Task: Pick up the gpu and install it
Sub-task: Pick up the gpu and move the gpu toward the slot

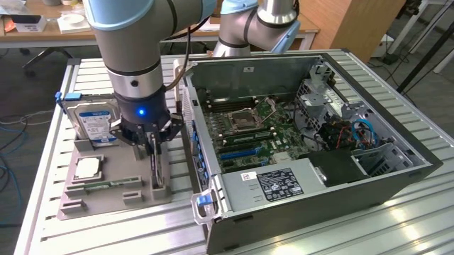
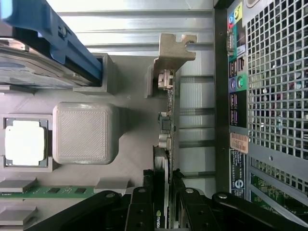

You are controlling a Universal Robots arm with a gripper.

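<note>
The robot's hand [image 1: 153,144] clamps the gpu [image 2: 167,122], which stands on edge in the gray holder [image 1: 106,201] beside the open computer case [image 1: 333,218], leaving both flat faces free to grip.

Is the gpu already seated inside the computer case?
No, the gpu stands on edge in the gray holder beside the case, with the gripper closed around it.

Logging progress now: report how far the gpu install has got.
Done: the hand is closed on the gpu. In hand: the card stands on edge in the gray tray, not yet lifted. Left: lifting it and seating it in the open computer case.
</note>
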